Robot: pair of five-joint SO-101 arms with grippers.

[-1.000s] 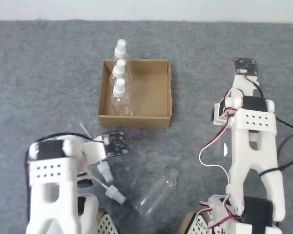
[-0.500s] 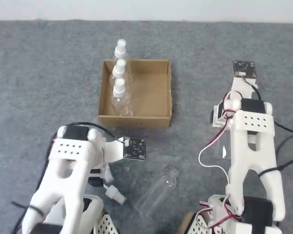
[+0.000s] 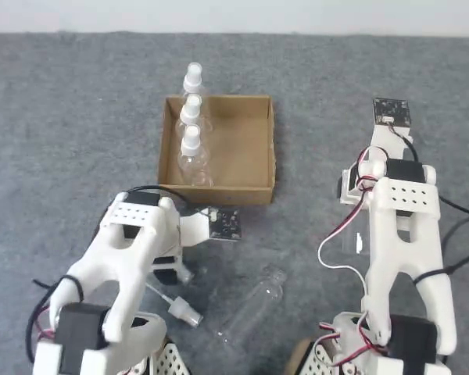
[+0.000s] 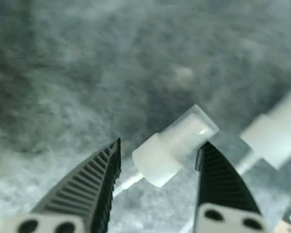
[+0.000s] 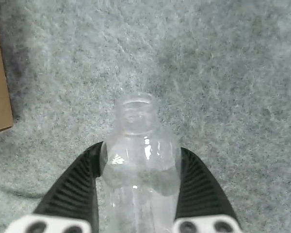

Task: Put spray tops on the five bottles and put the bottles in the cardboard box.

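The left fingers (image 4: pixel 99 184), near left, stand open around a spray top (image 4: pixel 172 148) — contact unclear. The right fingers (image 5: pixel 77 184) clamp an uncapped bottle (image 5: pixel 138 145), mostly hidden beneath that arm from above — right of the cardboard box (image 3: pixel 215 193).

The high view looks steeply down from above the arms' bases, over the grey carpet (image 3: pixel 62 117) toward the cardboard box (image 3: pixel 216 192) beyond them; the left wrist view sits close over the carpet, facing down between its own jaws at a spray top (image 4: pixel 172 145); the right wrist view looks down from a little higher onto an uncapped bottle (image 5: pixel 138 145), and shares the box's side with the high view.
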